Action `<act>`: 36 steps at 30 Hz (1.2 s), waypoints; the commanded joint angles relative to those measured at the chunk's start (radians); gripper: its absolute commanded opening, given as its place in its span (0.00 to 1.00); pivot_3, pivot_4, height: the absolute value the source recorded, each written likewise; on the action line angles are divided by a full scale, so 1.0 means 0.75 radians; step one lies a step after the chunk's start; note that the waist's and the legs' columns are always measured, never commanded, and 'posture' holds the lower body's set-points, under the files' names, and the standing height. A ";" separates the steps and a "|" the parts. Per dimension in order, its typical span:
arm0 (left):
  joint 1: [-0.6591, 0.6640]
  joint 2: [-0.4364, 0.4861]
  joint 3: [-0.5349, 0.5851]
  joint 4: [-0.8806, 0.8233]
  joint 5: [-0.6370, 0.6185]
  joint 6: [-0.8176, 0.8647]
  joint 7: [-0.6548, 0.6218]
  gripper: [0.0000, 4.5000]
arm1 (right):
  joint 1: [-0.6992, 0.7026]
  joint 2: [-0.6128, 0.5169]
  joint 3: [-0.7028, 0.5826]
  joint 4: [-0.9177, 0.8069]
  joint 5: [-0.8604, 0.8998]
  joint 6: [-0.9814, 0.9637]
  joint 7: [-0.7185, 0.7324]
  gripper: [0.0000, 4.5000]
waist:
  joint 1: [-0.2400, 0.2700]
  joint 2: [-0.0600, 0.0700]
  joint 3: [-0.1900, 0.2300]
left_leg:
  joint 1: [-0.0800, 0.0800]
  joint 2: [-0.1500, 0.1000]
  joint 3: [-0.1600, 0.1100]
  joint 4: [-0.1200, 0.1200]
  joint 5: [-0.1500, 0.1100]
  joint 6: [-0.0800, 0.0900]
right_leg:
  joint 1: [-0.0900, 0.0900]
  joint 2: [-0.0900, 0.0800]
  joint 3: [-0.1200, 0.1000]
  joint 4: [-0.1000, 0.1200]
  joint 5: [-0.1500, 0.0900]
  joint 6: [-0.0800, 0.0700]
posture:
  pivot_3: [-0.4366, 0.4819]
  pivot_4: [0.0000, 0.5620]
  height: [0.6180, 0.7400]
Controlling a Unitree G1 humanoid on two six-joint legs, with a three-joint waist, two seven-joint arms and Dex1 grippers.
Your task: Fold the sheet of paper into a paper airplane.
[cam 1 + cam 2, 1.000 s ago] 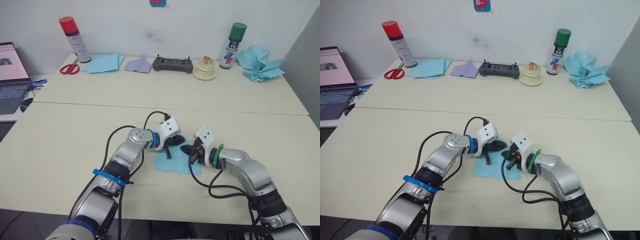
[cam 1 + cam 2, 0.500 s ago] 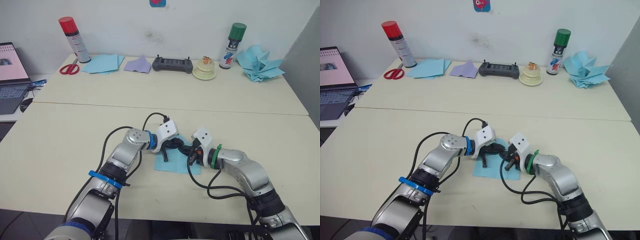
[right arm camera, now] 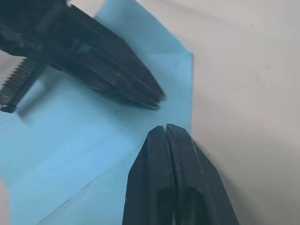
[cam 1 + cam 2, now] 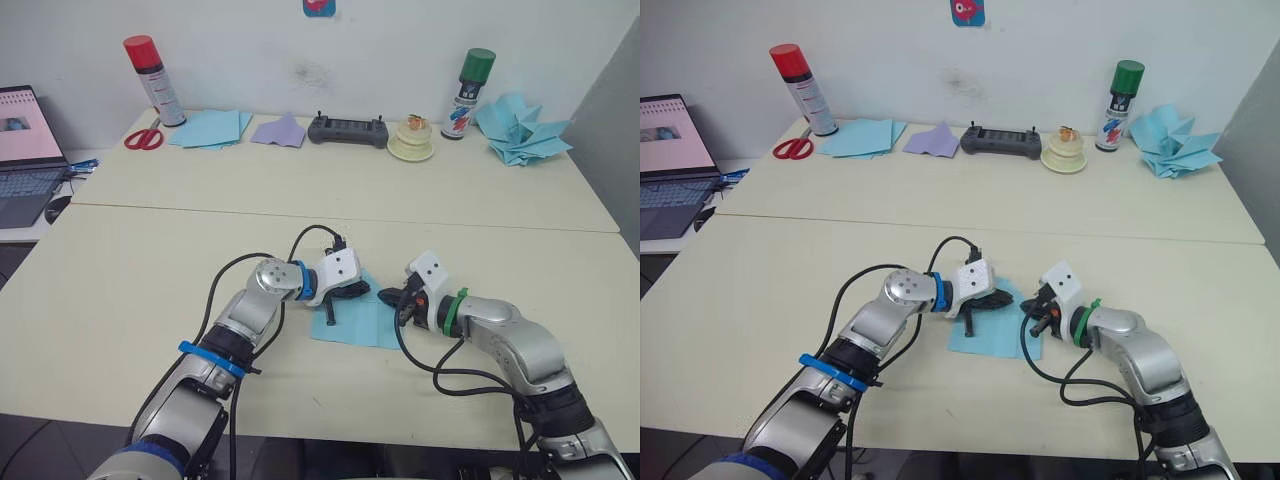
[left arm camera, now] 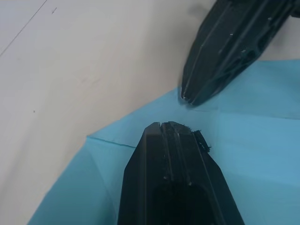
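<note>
A light blue sheet of paper lies flat near the front of a cream worktop. The left tool rests on its upper left part; the right tool meets its right edge. Spray cans, scissors and papers line the far edge.

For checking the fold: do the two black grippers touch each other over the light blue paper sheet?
Apart. The left wrist view shows blue sheet of paper between left gripper and right gripper.
</note>
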 commanded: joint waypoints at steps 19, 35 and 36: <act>0.014 -0.027 -0.038 0.155 0.048 -0.011 -0.020 0.00 | 0.194 -0.137 -0.093 -0.187 0.023 -0.008 0.008 0.01 | -0.003 -0.003 -0.009 | 0.020 0.000 -0.002 -0.002 0.000 0.000 | 0.020 0.000 -0.002 -0.002 -0.005 0.005 | 0.48 0.27 1.00; -0.043 -0.081 0.134 0.129 -0.116 0.195 -0.032 0.00 | 0.037 0.001 0.060 -0.016 -0.058 -0.082 -0.012 0.01 | -0.003 -0.002 -0.007 | 0.017 0.000 -0.001 -0.002 0.000 0.000 | 0.018 0.000 -0.001 -0.003 -0.006 0.005 | 0.48 0.27 1.00; -0.053 -0.086 0.151 0.127 -0.132 0.218 -0.031 0.00 | 0.036 0.001 0.065 -0.001 -0.066 -0.086 -0.014 0.01 | -0.004 -0.002 -0.007 | 0.017 0.000 -0.001 -0.002 0.000 0.000 | 0.017 0.000 -0.001 -0.003 -0.006 0.005 | 0.48 0.27 1.00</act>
